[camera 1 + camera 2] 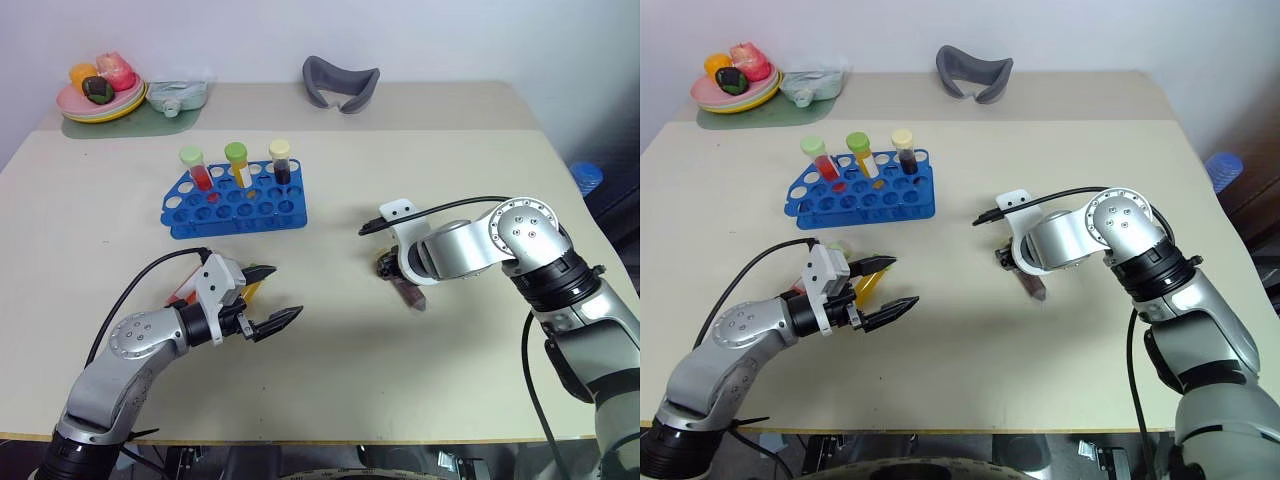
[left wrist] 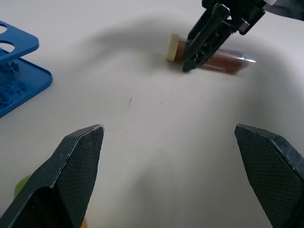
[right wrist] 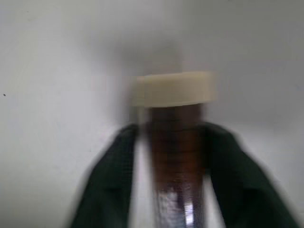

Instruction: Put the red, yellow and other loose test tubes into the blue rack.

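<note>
The right gripper (image 2: 209,40) is closing its two black fingers on a small clear plastic test tube of dark brown liquid with a cream cap (image 2: 209,59), which lies on its side on the beige table (image 1: 420,380). The fingers straddle the tube's body just below the cap, as the right wrist view shows.

The tube looks light and rigid, with a smooth round wall that could roll or slip in a loose grip. Holding it just below the cap seems sensible, since the wider cap gives a stop against sliding. It will have to be tipped upright before it can drop into a hole.

The blue plastic rack (image 1: 235,205) stands well off to the left of that gripper, already holding three capped tubes.

The left gripper (image 1: 262,312) hovers with its fingers spread wide, empty. Red and yellow loose tubes (image 1: 250,291) lie directly beneath it, mostly hidden.
</note>
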